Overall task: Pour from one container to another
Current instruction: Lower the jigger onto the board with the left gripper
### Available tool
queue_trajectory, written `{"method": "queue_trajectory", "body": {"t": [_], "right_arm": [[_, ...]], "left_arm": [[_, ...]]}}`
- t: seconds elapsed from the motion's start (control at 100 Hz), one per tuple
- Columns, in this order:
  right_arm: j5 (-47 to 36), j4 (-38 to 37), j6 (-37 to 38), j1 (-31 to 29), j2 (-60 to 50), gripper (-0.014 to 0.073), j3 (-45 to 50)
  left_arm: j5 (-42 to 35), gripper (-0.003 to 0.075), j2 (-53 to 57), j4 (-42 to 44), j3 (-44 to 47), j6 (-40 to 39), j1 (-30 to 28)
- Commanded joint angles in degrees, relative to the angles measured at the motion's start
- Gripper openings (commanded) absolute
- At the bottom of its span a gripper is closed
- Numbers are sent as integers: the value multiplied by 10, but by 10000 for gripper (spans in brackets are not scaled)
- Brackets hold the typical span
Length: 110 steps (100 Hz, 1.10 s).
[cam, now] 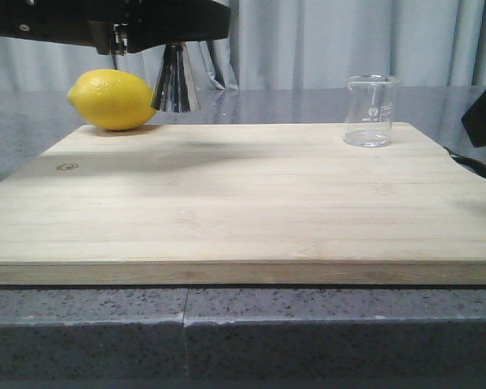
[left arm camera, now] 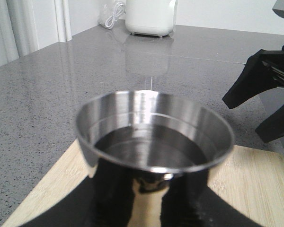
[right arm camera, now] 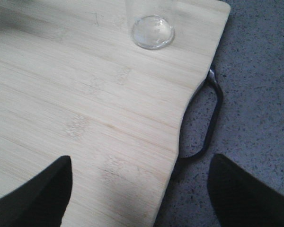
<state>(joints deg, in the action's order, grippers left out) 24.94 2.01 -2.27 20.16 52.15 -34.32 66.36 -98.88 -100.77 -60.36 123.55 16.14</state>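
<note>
My left gripper is shut on the steel jigger at its waist, holding it upright just above the back left of the bamboo board. In the left wrist view the jigger's upper cup fills the middle, seemingly with liquid inside, and a black finger grips it on either side. The clear glass beaker stands upright on the board's back right corner, looking empty. My right gripper is open over the board's right edge, short of the beaker and touching nothing.
A yellow lemon lies at the board's back left, right beside the jigger. A dark metal handle loops out of the board's right edge. A white appliance stands far off on the grey stone counter.
</note>
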Motion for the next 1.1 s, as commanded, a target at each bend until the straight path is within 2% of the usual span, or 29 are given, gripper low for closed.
{"method": "queue_trajectory", "body": {"t": [0.0,0.4,0.73,1.09], "right_arm": [[-32,-7,0,-5,-9,530,-20],[-34,-7,0,-5,-9,530,-20],[-36,-7,0,-5,-9,530,-20],[-44,-11,0,-5,-9,530,-20]], "left_arm": [[56,227,27,-52,-17,-3,5],[54,227,24,-52,-17,3,5],[63,227,-31,-52,-56,6,5],[63,227,-56,-52,-59,5,5]]}}
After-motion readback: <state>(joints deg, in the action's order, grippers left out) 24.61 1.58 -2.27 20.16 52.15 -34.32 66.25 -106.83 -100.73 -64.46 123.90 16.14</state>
